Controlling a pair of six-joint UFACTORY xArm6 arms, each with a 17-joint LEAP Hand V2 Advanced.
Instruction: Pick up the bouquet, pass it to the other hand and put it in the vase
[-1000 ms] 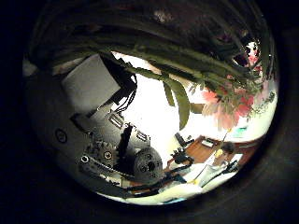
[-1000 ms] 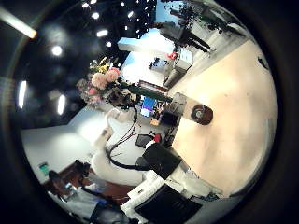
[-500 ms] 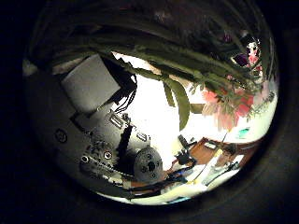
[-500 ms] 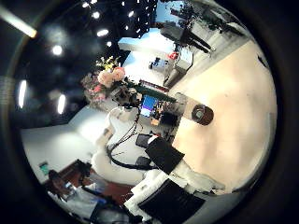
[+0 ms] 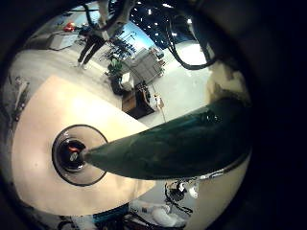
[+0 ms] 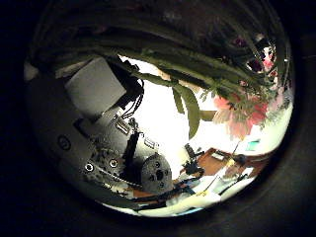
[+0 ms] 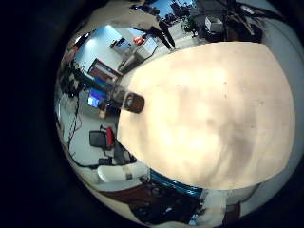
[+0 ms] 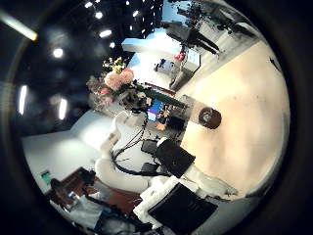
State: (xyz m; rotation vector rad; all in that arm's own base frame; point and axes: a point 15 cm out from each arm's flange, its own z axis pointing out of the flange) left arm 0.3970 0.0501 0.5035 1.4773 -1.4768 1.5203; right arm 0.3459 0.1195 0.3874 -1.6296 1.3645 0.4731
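My left hand (image 6: 123, 148) is shut on the bouquet. Its stems (image 6: 168, 64) run across the palm in the left thumb side palm view, with the flowers (image 6: 237, 109) beyond the fingers. In the left little finger side palm view a broad leaf of the bouquet (image 5: 182, 144) lies close to the palm, and the round vase (image 5: 77, 155) stands on the table (image 5: 43, 115) below. The right thumb side palm view shows the bouquet (image 8: 111, 80) held up by the left arm, with its stem end just over the vase's mouth. My right hand (image 8: 181, 181) is open over the table (image 7: 209, 104), holding nothing. The vase (image 7: 131, 101) stands near the table's edge.
Desks, screens and chairs (image 8: 156, 113) stand beyond the table's edge behind the vase. A wide bare stretch of table (image 8: 245, 108) lies beside the vase.
In the right thumb side palm view the bouquet has shifted and come down a little with the left arm. The left hand's hold on the stems is the same.
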